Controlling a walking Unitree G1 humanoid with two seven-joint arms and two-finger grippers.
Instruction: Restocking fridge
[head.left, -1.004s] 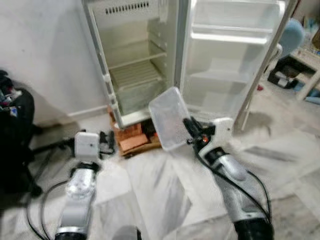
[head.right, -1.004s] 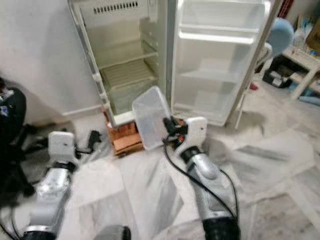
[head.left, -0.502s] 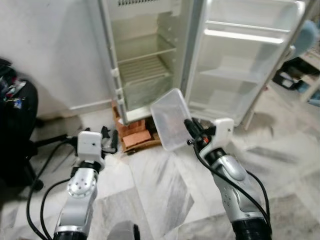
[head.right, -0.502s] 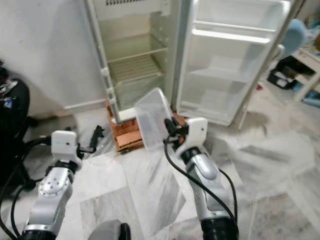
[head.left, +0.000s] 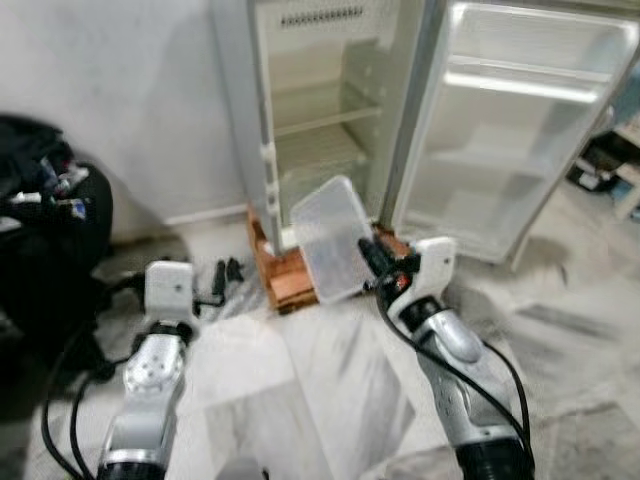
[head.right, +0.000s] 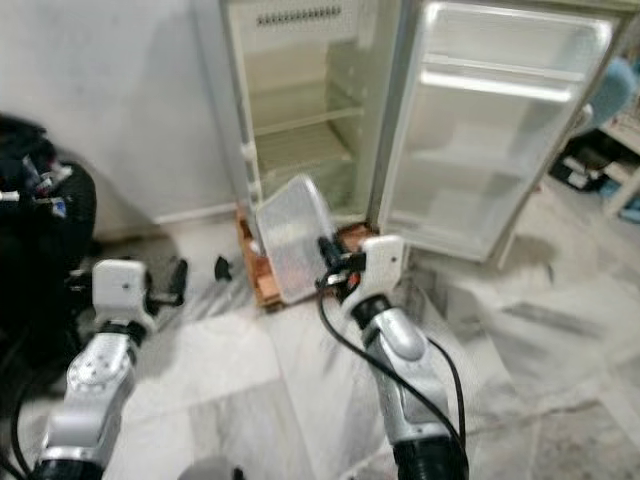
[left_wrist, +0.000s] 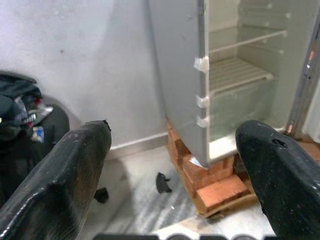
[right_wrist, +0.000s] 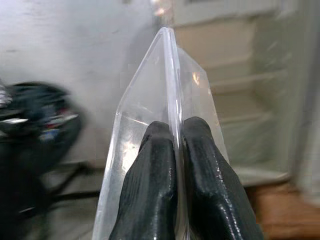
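Container (head.left: 333, 238): clear plastic, flat, pinched by its rim in my right tool (right_wrist: 177, 145), held tilted before the open fridge (head.left: 330, 130). Left tool (left_wrist: 170, 165): fingers spread, holding nothing. Shelves (head.left: 322, 150) bare. Advice: approach squarely, level the container, slide it onto a shelf clear of the door (head.left: 520, 130).

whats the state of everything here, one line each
fridge: open, shelves bare, standing on bricks
fridge door: swung wide, racks bare
clear plastic container: held up on edge by its rim
right gripper: shut on the container's rim
left gripper: open, holding nothing, pointed at the fridge
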